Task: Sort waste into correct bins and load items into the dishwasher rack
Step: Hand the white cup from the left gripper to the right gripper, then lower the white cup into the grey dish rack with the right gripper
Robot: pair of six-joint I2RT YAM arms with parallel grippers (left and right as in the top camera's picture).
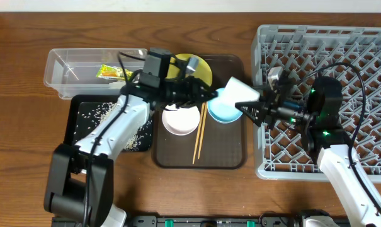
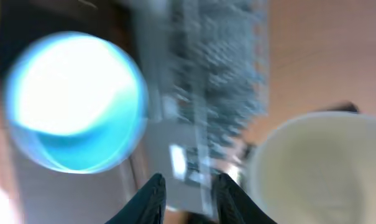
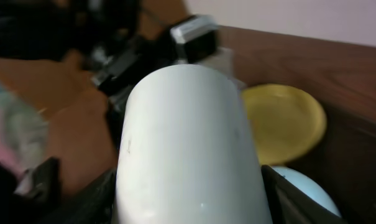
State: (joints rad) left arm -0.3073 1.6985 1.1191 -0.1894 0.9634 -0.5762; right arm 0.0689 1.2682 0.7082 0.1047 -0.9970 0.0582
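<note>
Wood-grain desk (image 1: 26, 75) fills my overhead view, with the grey rack (image 1: 366, 63) on the right and a brown tray (image 1: 221, 151) in the middle. The cup (image 1: 240, 93) is what I'm watching: small, plain white, smooth-sided, lying tilted in the air over the brown tray's right edge, between the blue bowl (image 1: 223, 110) and the rack's left wall. Its mouth faces my left arm (the left wrist view looks into a creamy inside). My right pincer (image 1: 256, 107) holds the cup, its dark fingers hugging both sides in the right wrist view. My left pincer (image 1: 209, 94) sits just beside the cup's mouth, fingers a narrow gap apart with nothing between them.

On the brown tray lie the yellow plate (image 1: 199, 69), white bowl (image 1: 181, 120) and chopsticks (image 1: 198, 135). The wrapper (image 1: 108, 72) is in the clear tub (image 1: 64, 69); rice (image 1: 99, 113) is scattered in the black tray (image 1: 73, 123).
</note>
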